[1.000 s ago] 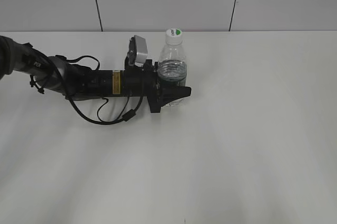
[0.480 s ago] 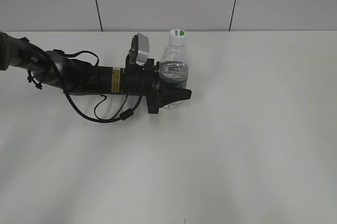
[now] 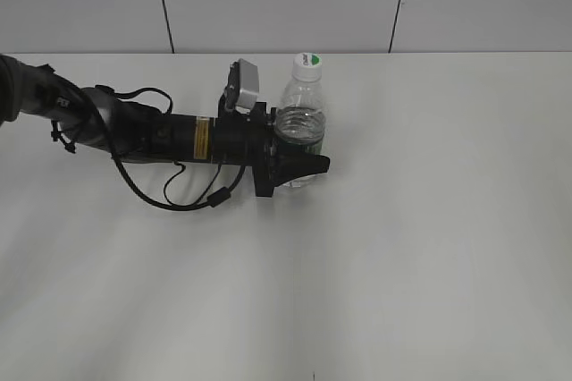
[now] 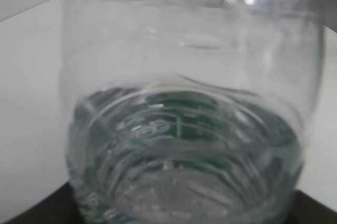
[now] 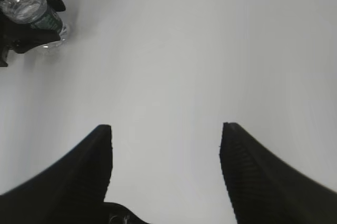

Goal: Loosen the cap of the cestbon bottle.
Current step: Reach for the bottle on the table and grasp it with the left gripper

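Note:
The clear cestbon bottle point(image 3: 300, 126) stands upright on the white table, its dark green label band mostly hidden by the jaws. Its white cap point(image 3: 307, 64) with a green mark sits on top. My left gripper point(image 3: 297, 159) reaches in from the left and is shut on the bottle's middle. The bottle fills the left wrist view point(image 4: 184, 119). My right gripper point(image 5: 166, 129) is open and empty above bare table. It is out of the exterior view. The bottle shows small in the right wrist view point(image 5: 29, 8), top left.
The left arm point(image 3: 134, 135) with its cables lies across the table's left half. A grey panelled wall point(image 3: 286, 1) stands behind the table's far edge.
My left gripper and the bottle have shifted slightly to the right over the last second. The bottle stays upright in the grip.

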You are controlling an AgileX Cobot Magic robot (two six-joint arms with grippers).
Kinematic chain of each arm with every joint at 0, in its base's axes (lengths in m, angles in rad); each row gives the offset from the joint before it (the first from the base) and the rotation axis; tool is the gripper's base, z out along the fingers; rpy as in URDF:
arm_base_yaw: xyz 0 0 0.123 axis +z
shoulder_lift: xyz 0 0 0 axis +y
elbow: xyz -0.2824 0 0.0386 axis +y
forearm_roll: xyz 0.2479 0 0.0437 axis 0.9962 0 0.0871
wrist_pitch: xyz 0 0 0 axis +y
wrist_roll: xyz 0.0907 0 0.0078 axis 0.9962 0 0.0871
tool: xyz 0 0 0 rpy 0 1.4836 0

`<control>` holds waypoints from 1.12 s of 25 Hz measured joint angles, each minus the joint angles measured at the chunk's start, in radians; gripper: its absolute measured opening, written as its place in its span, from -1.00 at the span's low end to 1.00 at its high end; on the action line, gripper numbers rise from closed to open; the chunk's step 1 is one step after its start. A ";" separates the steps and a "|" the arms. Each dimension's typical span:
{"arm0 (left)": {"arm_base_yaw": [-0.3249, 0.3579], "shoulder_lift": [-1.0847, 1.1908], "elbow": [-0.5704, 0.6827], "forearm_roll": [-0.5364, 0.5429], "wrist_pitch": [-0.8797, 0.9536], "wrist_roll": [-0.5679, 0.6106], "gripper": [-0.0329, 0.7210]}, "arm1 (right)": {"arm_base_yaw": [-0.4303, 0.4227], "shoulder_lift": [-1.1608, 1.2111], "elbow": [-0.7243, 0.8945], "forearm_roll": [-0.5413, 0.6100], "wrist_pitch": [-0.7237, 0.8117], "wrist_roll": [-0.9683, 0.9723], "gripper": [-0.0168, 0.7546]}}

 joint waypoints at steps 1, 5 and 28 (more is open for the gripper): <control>-0.005 0.000 0.000 0.000 0.000 0.000 0.18 | 0.000 0.047 -0.034 0.019 0.009 0.000 0.31; -0.019 0.000 0.000 0.004 0.000 0.000 0.18 | 0.000 0.265 -0.146 0.059 0.081 0.000 0.31; -0.023 0.000 0.000 -0.001 0.000 0.001 0.17 | 0.130 0.938 -0.737 0.126 0.192 0.059 0.31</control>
